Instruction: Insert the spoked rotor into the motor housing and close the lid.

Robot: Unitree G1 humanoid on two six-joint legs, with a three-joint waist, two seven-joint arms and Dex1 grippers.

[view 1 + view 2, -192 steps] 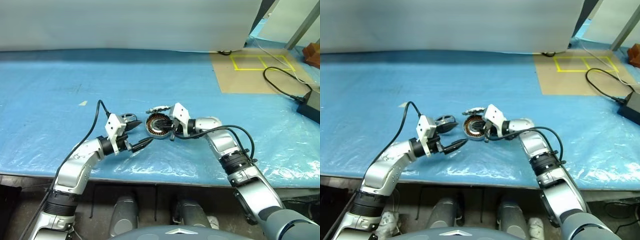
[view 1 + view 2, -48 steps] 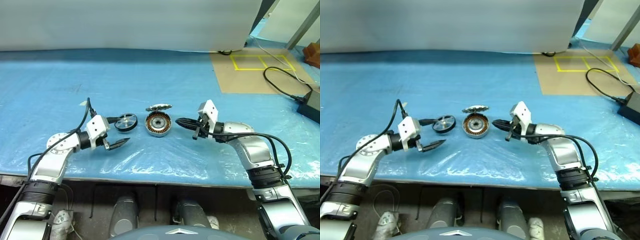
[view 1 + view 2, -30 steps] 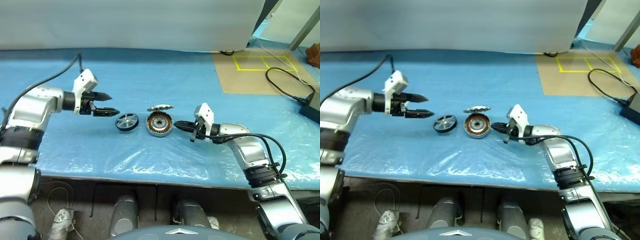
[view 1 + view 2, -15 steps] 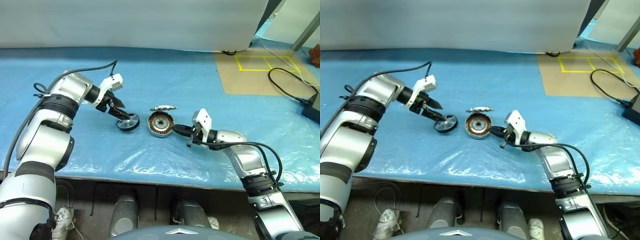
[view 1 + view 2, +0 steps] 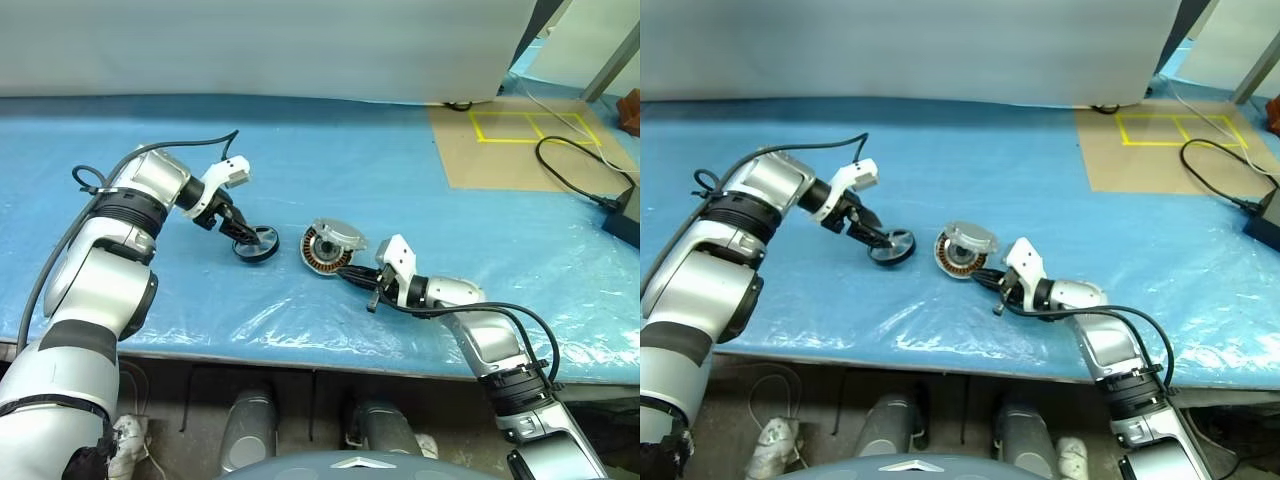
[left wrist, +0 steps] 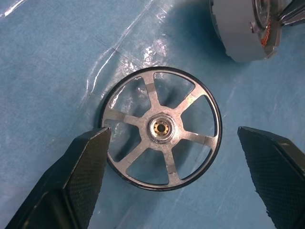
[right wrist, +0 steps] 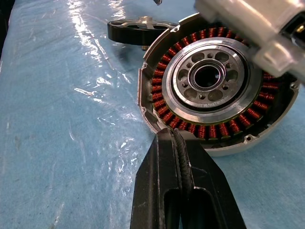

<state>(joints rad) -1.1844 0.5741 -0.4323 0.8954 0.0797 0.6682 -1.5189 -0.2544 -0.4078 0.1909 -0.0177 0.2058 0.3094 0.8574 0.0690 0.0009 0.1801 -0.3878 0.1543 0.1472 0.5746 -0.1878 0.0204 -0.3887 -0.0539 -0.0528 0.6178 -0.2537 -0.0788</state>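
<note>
Left gripper (image 6: pixel 169 181), fingers spread wide, straddles the dark-rimmed spoked metal disc (image 6: pixel 161 128) at frame centre-left; right gripper (image 7: pixel 176 138), fingers together, touches the tilted copper-wound silver motor housing (image 5: pixel 327 247) at centre

Table (image 5: pixel 120 120) covered by blue plastic sheeting (image 5: pixel 330 150), wrinkled and glossy toward the near edge. Directly on it, mid-table: dark-rimmed spoked wheel (image 5: pixel 256 243) lying flat, and just beside it the motor housing (image 5: pixel 330 248), tipped up on edge, copper windings showing. Far right: brown cardboard panel (image 5: pixel 520 145) with yellow tape rectangles (image 5: pixel 525 125), black cable (image 5: pixel 570 165) looping across it.
</note>
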